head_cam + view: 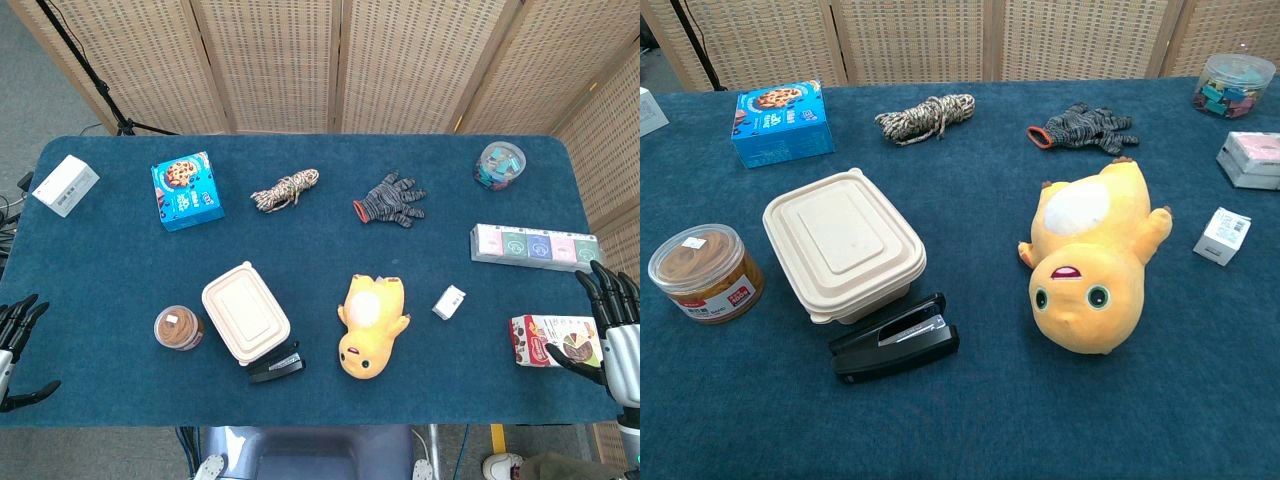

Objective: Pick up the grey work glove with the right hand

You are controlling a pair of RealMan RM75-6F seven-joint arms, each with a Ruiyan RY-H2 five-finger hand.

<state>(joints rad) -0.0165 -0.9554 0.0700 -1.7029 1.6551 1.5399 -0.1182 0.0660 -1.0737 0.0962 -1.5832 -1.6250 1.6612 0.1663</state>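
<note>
**Mia:** On the blue table (pixel 100 290), what can't you see well?

**Ben:** At the bottom of the head view something grey is cut off, so I can't tell what it is. The chest view cuts off the white box (pixel 66 185) at its left edge and the row of little boxes (pixel 536 244) at its right edge.

**Mia:** Where are the hands?

**Ben:** Only the head view shows them. The right hand (pixel 612 335) is at the table's right edge, fingers spread wide, holding nothing. In that view it overlaps a snack box (pixel 552 341). I can't tell if it touches it. The left hand (pixel 16 345) is at the left edge, half cut off, fingers apart and holding nothing.

**Mia:** And the grey work glove (pixel 391 200)?

**Ben:** It lies flat at the back of the table, well apart from the right hand, between the rope bundle (pixel 285 189) and the clip jar (pixel 500 164).

**Mia:** What does the chest view show better?

**Ben:** The yellow plush toy's (pixel 1092 265) face, the lunch box (pixel 843 243), the black stapler (pixel 895 337) touching it, and the label on the round tub (pixel 705 272). The small white box (pixel 1223 235) is there too.
</note>
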